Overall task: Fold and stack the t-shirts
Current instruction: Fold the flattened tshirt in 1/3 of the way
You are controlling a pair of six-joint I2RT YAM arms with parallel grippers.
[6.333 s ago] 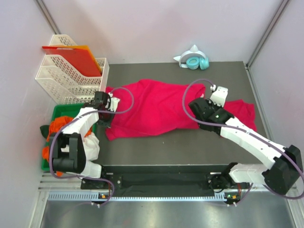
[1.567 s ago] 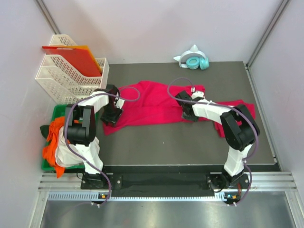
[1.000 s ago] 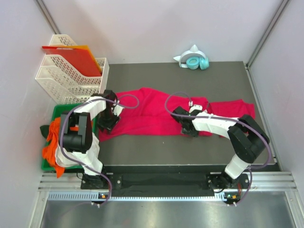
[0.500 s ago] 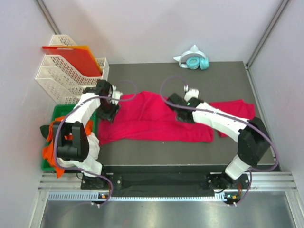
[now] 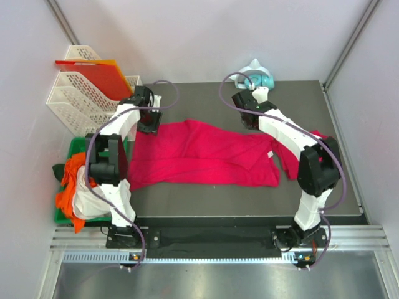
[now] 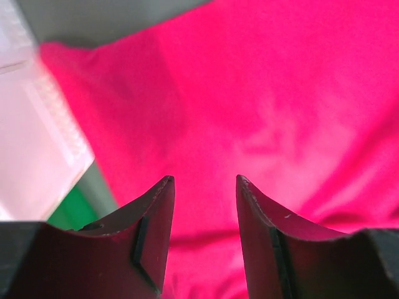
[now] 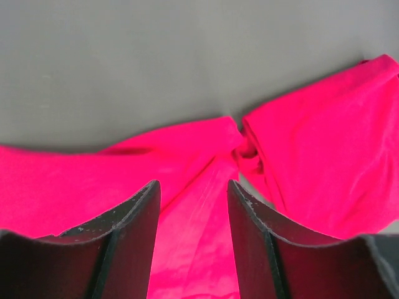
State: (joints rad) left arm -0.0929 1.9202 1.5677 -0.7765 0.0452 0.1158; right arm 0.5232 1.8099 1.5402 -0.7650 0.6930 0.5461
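A crimson-pink t-shirt [image 5: 199, 156] lies spread flat across the dark mat, with a small white label [image 5: 270, 154] near its right end. A second crimson-pink piece [image 5: 290, 163] shows at the right, mostly hidden under the right arm. My left gripper [image 5: 149, 123] is open and empty above the shirt's far left corner; the left wrist view [image 6: 202, 179] shows pink cloth [image 6: 268, 112] below it. My right gripper [image 5: 249, 119] is open and empty over bare mat beyond the shirt's far edge; the right wrist view [image 7: 190, 184] shows both pink pieces [image 7: 187, 230] bunched where they meet.
Stacked white trays [image 5: 87, 103] holding red-orange plastic sheets [image 5: 93, 73] stand at the back left. A green bin [image 5: 80, 148] with orange and white cloth [image 5: 73, 190] sits left of the mat. Teal headphones [image 5: 257, 80] sit at the back. The mat's front edge [image 5: 249, 215] is near.
Both grippers pulled the shirt towards the front, let go, and moved back to the far side. The shirt went from spread but rumpled to a bit flatter.
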